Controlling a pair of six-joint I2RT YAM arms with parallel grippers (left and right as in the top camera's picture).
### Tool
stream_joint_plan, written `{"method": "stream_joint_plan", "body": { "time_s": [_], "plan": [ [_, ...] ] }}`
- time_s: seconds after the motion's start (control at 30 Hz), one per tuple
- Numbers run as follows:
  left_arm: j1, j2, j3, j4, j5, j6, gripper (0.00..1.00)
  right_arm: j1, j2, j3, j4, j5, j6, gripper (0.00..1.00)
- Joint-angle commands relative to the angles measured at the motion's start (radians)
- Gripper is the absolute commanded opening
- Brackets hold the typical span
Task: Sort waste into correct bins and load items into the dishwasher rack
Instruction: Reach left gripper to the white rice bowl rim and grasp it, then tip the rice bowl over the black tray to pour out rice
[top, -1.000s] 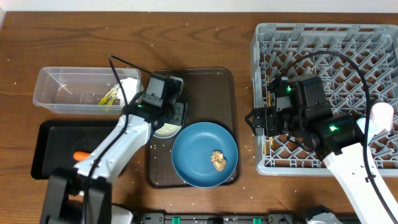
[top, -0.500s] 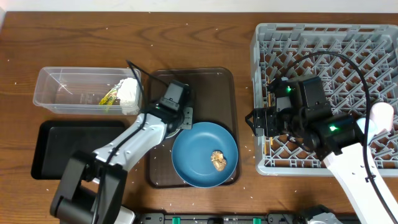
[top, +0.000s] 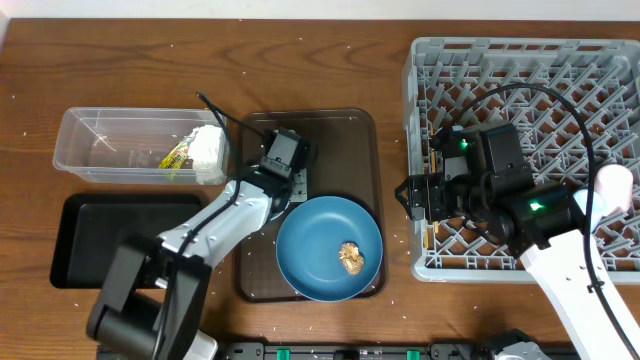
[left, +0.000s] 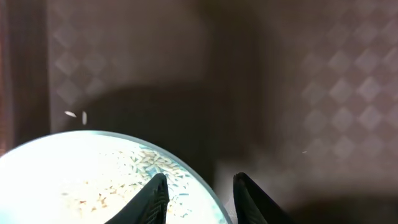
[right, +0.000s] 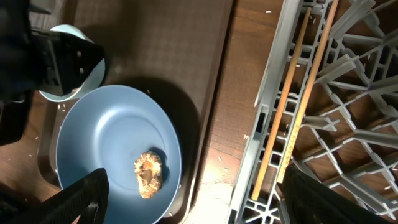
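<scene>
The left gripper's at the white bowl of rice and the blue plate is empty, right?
No, the blue plate holds a small brown food lump, as the overhead view shows. The left gripper is at the white bowl of rice.

Wooden table (top: 300, 70): clear tub (top: 90, 135), black tray (top: 100, 240), brown tray (top: 340, 150), grey rack (top: 520, 45).

1. Probably a robot lab bench staged as a dish-clearing station, though little beyond the wooden table (top: 120, 70) shows.
2. Two cabled arms, the left arm (top: 215, 225) and the right arm (top: 565, 265), reach over it.
3. A rack (top: 600, 60), tub (top: 100, 150), black tray (top: 100, 240) and plate (top: 320, 230) sit on it.
</scene>
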Motion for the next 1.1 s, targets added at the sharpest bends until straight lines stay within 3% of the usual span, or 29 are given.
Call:
{"method": "stream_joint_plan", "body": {
  "time_s": [0.0, 0.27, 0.57, 0.83, 0.97, 1.07],
  "plan": [
    [-0.001, 0.040, 0.013, 0.004, -0.028, -0.009, 0.32, 0.010, 0.006, 0.005, -0.002, 0.002, 0.008, 0.82],
    [-0.002, 0.038, 0.025, 0.003, -0.027, 0.001, 0.06, 0.010, 0.006, 0.005, -0.003, 0.002, 0.008, 0.82],
    [-0.002, -0.092, 0.115, -0.142, -0.020, 0.001, 0.06, 0.010, 0.006, 0.005, -0.014, 0.002, 0.007, 0.82],
    [0.009, -0.313, 0.158, -0.307, 0.045, -0.025, 0.06, 0.010, 0.006, 0.005, -0.013, 0.003, 0.007, 0.82],
    [0.083, -0.415, 0.158, -0.410, 0.056, -0.129, 0.06, 0.010, 0.006, 0.005, -0.017, 0.002, 0.007, 0.83],
    [0.204, -0.477, 0.156, -0.487, 0.159, -0.152, 0.06, 0.010, 0.006, 0.005, -0.016, 0.002, 0.008, 0.83]
  ]
}}
